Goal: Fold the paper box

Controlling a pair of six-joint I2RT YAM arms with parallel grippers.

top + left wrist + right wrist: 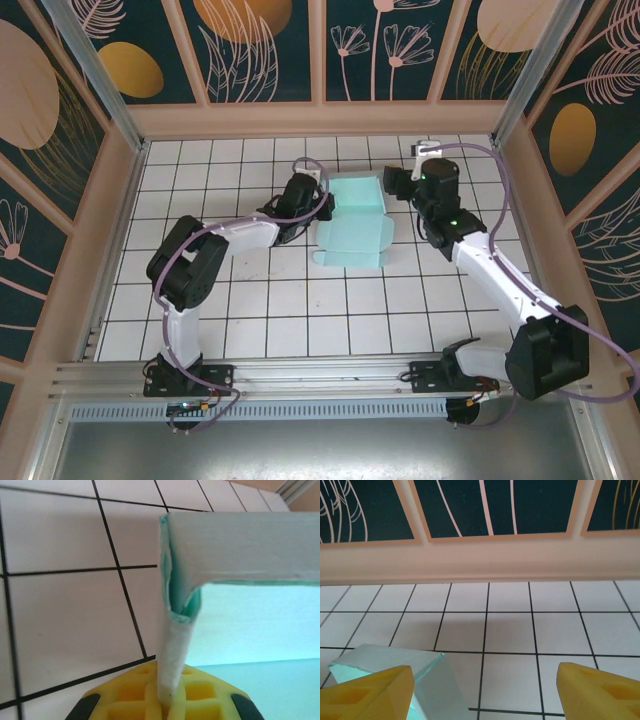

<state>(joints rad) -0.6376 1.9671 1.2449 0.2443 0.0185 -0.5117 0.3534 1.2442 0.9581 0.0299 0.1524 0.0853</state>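
The box (352, 228) lies mid-bench (260, 320), an upright flap on its left side pinched in the clenched left claw (167, 702). The right claw (482, 695) stands released, spread wide, just beside the box's far right corner.

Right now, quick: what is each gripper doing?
Left gripper: closed, pinching a wall of the paper box.
Right gripper: open, holding nothing.
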